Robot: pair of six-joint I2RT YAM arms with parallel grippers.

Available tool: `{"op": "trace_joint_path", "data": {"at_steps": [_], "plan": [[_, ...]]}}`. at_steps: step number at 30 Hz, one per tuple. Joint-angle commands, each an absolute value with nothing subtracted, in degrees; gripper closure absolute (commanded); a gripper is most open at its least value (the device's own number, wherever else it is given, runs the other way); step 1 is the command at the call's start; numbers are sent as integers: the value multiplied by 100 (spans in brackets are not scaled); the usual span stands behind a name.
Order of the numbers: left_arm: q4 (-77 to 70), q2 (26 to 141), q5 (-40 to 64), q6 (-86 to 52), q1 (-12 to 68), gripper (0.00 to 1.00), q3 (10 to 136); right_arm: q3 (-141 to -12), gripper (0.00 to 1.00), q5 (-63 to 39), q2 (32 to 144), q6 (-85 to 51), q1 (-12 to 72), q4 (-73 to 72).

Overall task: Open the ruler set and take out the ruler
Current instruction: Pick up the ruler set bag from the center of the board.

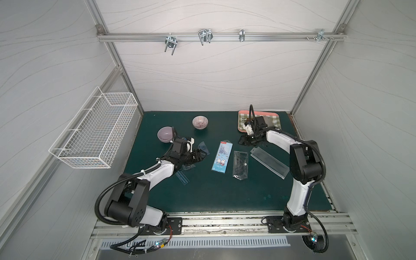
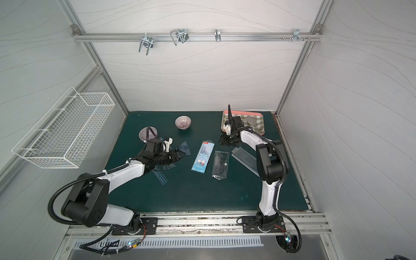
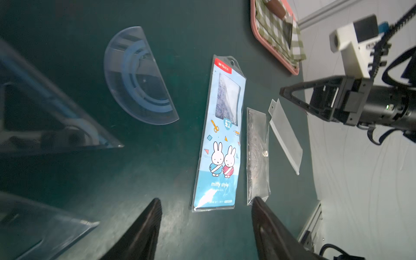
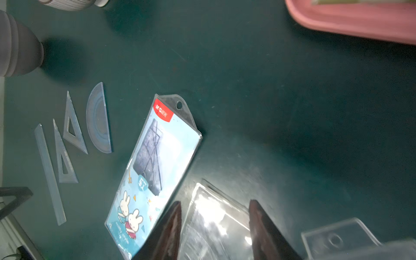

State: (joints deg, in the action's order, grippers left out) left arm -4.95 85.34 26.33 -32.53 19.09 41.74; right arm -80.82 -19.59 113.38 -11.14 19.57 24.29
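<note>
The ruler set is a flat blue pouch printed with two rabbits, lying shut on the green mat in both top views. Beside it lies a clear pouch with transparent rulers inside. My left gripper hovers open just left of the blue ruler set, nothing between its fingers. My right gripper is open above the mat behind the clear pouch, touching nothing. A loose straight ruler, two set squares and a protractor lie by the left arm.
An empty clear sleeve lies right of the clear pouch. A purple bowl and a striped bowl stand at the back. A pink tray sits back right, and a white wire basket hangs on the left wall.
</note>
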Motion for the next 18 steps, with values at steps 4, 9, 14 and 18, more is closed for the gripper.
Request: {"op": "trace_joint_path", "data": {"at_steps": [4, 9, 14, 18], "plan": [[-709, 9485, 2529, -2886, 2272, 54, 4931, -8642, 54, -2410, 12003, -1540, 2127, 2122], [-705, 10085, 2452, -2843, 2597, 60, 5241, -8837, 55, -2484, 12314, -1661, 2136, 2092], [-825, 10530, 2476, -2949, 2702, 62, 5338, -8990, 56, -2498, 12573, -1703, 2191, 2106], [-757, 10807, 2477, -2929, 2734, 63, 5471, -9059, 57, -2552, 12712, -1736, 2255, 2094]]}}
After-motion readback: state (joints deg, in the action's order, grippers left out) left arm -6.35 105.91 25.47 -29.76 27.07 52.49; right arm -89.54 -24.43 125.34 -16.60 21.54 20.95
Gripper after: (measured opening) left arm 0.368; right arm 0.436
